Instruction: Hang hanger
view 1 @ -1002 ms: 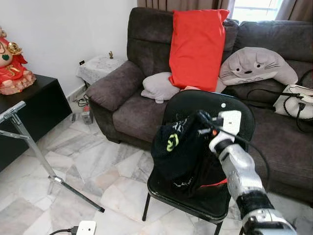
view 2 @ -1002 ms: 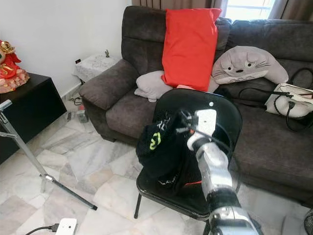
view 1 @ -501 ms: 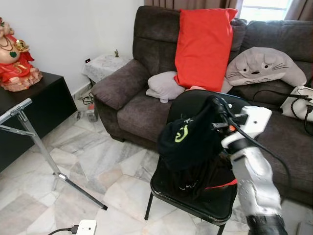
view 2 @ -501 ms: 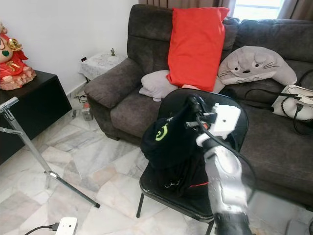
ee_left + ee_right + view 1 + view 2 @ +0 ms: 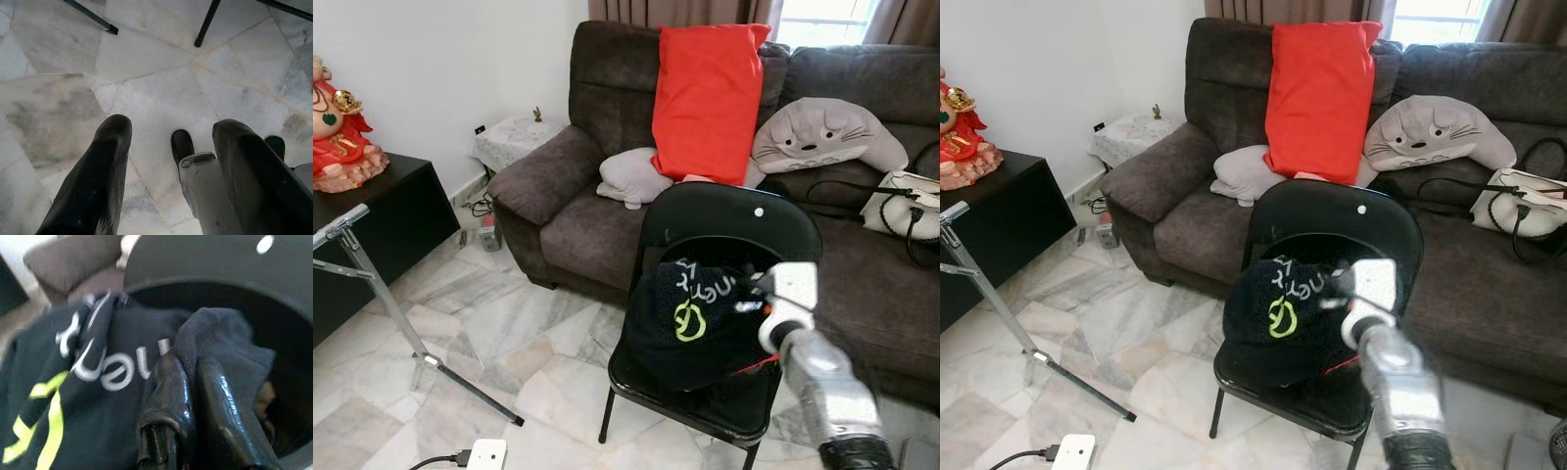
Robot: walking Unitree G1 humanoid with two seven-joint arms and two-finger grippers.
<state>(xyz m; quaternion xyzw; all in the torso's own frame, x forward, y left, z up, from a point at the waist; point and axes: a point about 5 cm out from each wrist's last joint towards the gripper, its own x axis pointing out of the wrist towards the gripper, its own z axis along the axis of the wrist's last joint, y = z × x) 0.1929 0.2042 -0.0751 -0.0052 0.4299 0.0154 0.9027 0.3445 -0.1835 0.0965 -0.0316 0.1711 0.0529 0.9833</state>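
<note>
A black garment (image 5: 690, 313) with white lettering and a yellow-green logo hangs bunched over the seat of a black folding chair (image 5: 724, 211). My right gripper (image 5: 751, 292) is at the garment's upper right edge, in front of the chair back. In the right wrist view its fingers (image 5: 168, 382) are pressed together with a fold of the black cloth (image 5: 73, 396) pinched between them. My left gripper (image 5: 173, 129) hangs idle above the marble floor, fingers apart with nothing between them.
Behind the chair is a dark brown sofa (image 5: 558, 211) with a red pillow (image 5: 705, 93), a grey plush cushion (image 5: 822, 132) and a handbag (image 5: 906, 201). On the left are a black cabinet (image 5: 372, 230), a slanted metal stand (image 5: 382, 294) and a white plug (image 5: 484, 455).
My right gripper has come down and toward me with the garment. The garment hangs lower over the seat, its logo now facing me. The view has also shifted slightly.
</note>
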